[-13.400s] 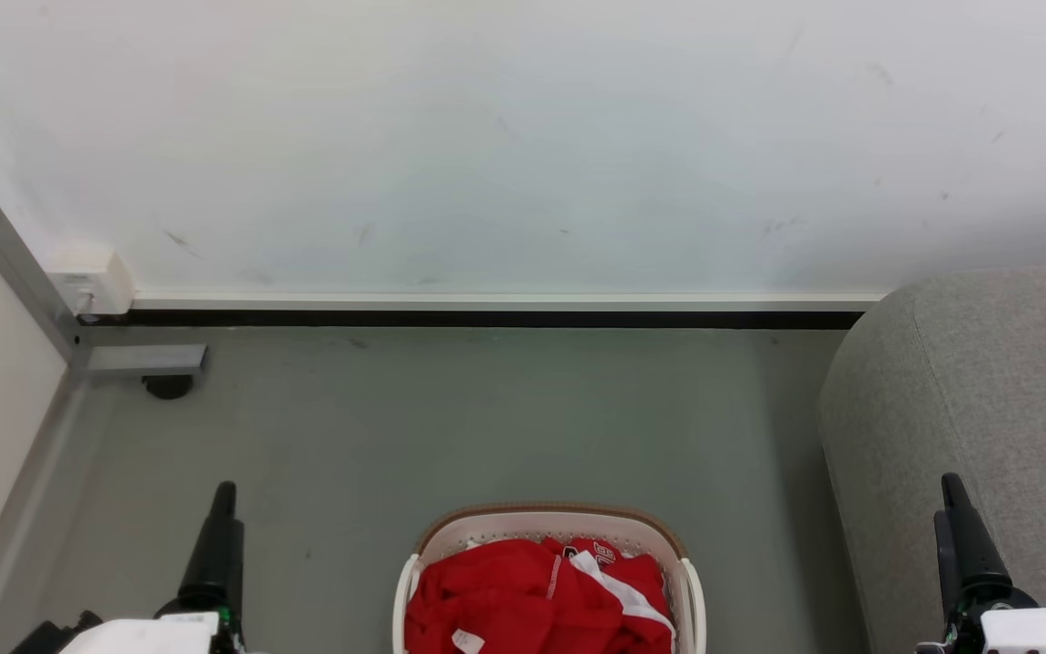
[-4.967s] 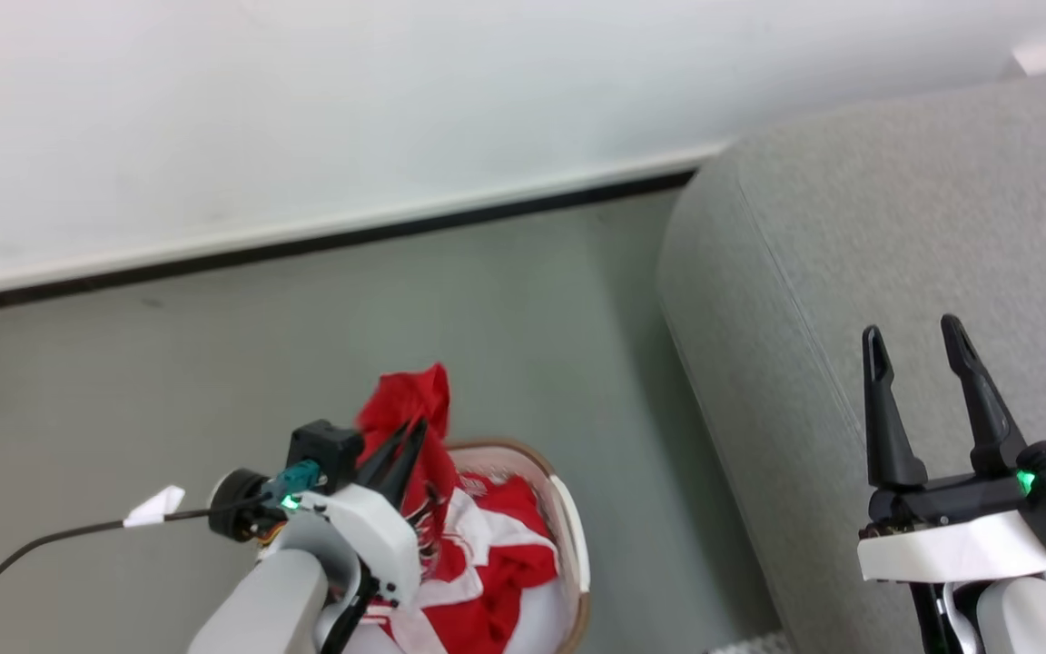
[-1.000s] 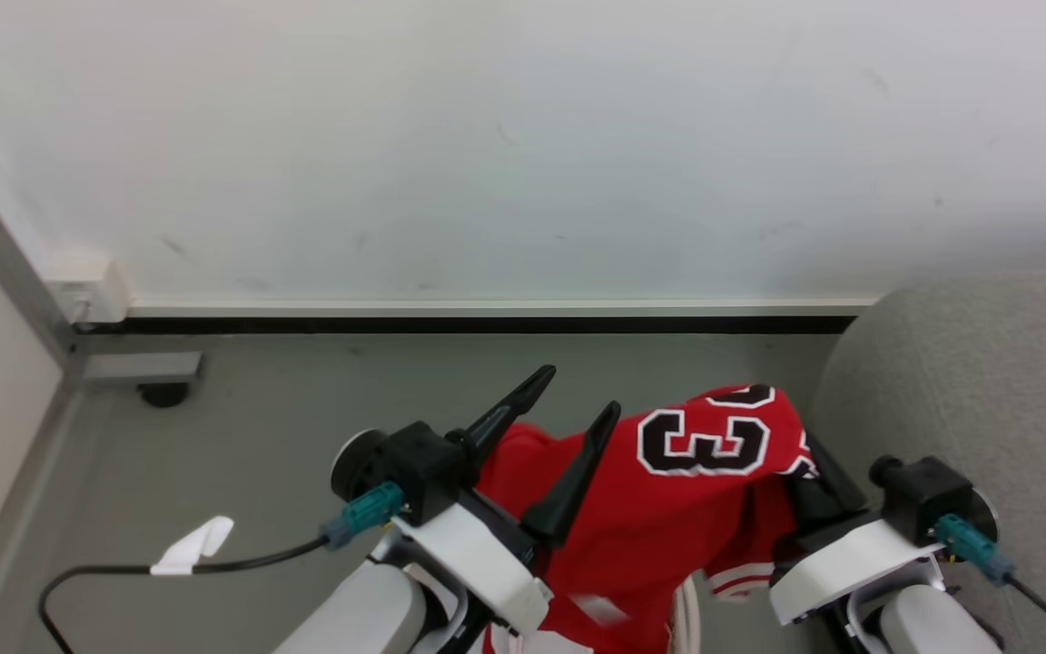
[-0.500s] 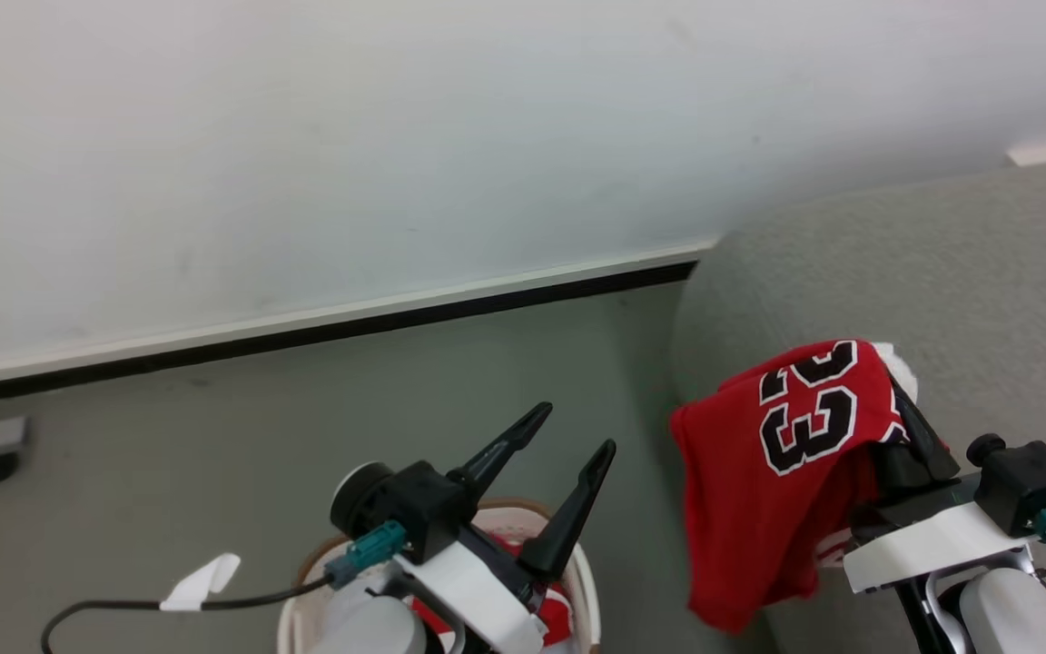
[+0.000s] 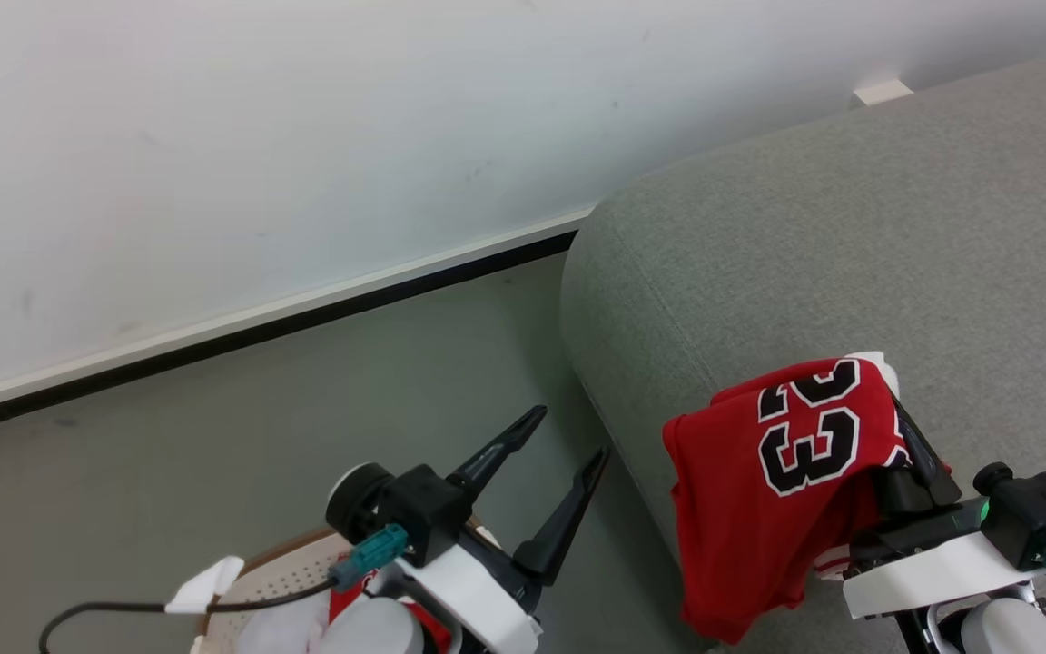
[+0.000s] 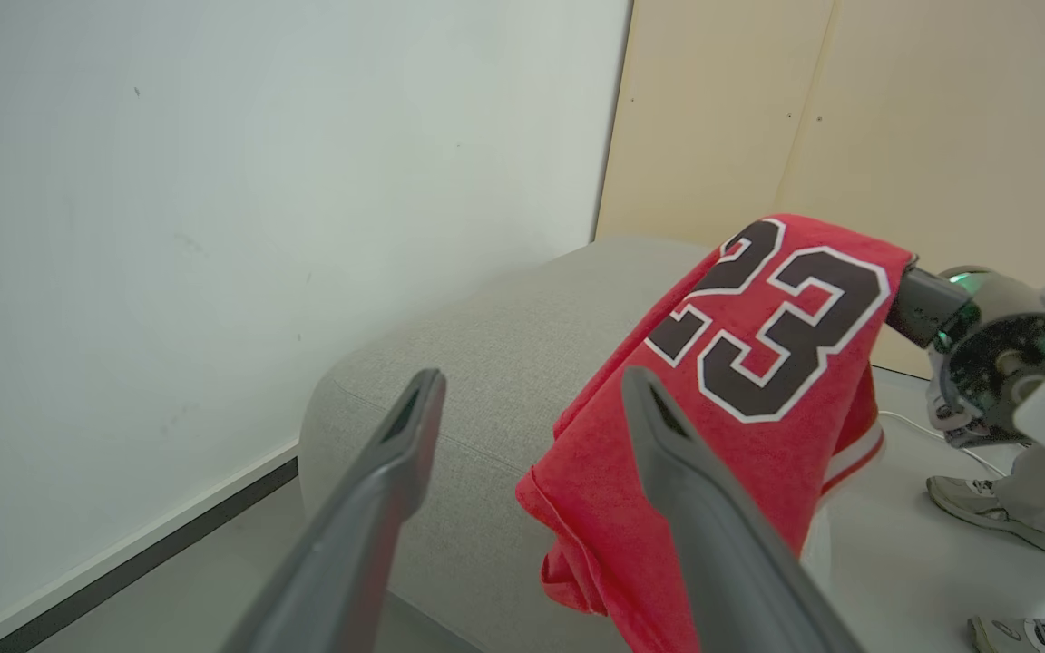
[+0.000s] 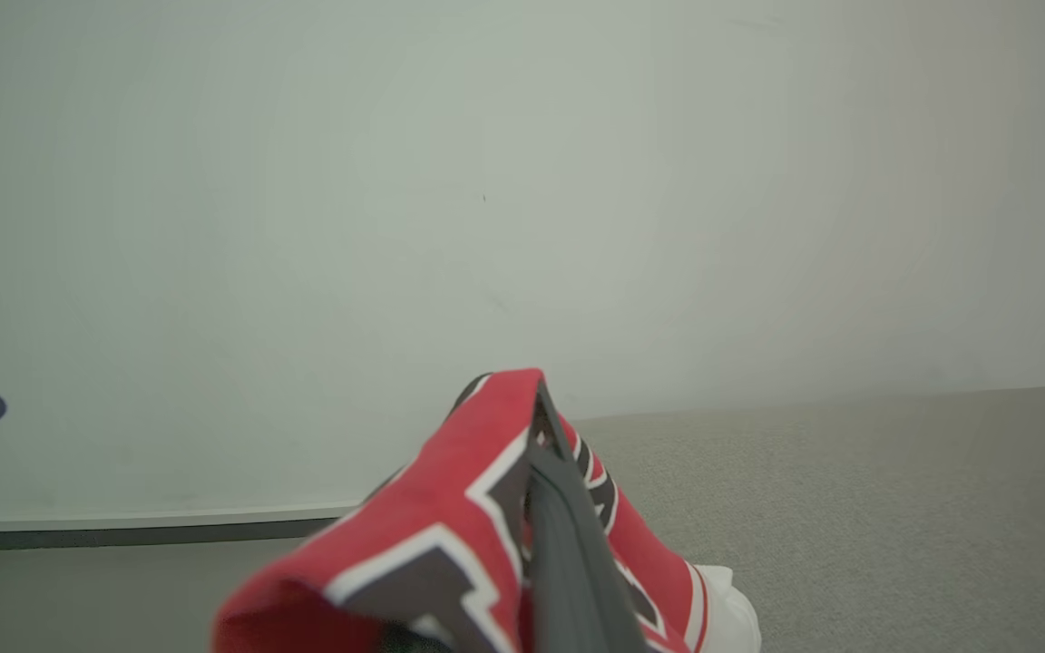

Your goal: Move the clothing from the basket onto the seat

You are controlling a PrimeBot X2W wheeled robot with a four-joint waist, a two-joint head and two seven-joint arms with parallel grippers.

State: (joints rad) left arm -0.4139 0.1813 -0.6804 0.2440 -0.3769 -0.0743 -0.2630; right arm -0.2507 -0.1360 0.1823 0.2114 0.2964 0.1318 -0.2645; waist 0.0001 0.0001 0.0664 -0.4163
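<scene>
Right now the jersey (image 5: 786, 463) hangs from the right gripper (image 5: 915, 447), whose fingers are pressed together on a fold of the cloth near the top. The rest drapes down over the near left edge of the seat (image 5: 850, 227), with the black "23" facing up. Holding it high by one fold seems meant to lift the hem clear of that rounded edge, so the shirt can be carried further right and let down on the flat top. As it hangs, its lower part is off the side, so letting go here would likely send it sliding to the floor (image 5: 305, 409).

The left gripper (image 5: 568, 434) is spread wide and empty. It sits above the basket (image 5: 251, 568) at the near left, apparently ready for another pick. A scrap of red cloth (image 5: 344, 603) shows inside the basket, so the job looks only partly done.

A white wall (image 5: 305, 136) runs along the far side. In the left wrist view a person's shoe (image 6: 967, 494) rests on the floor beyond the seat. Nothing blocks the seat top.
</scene>
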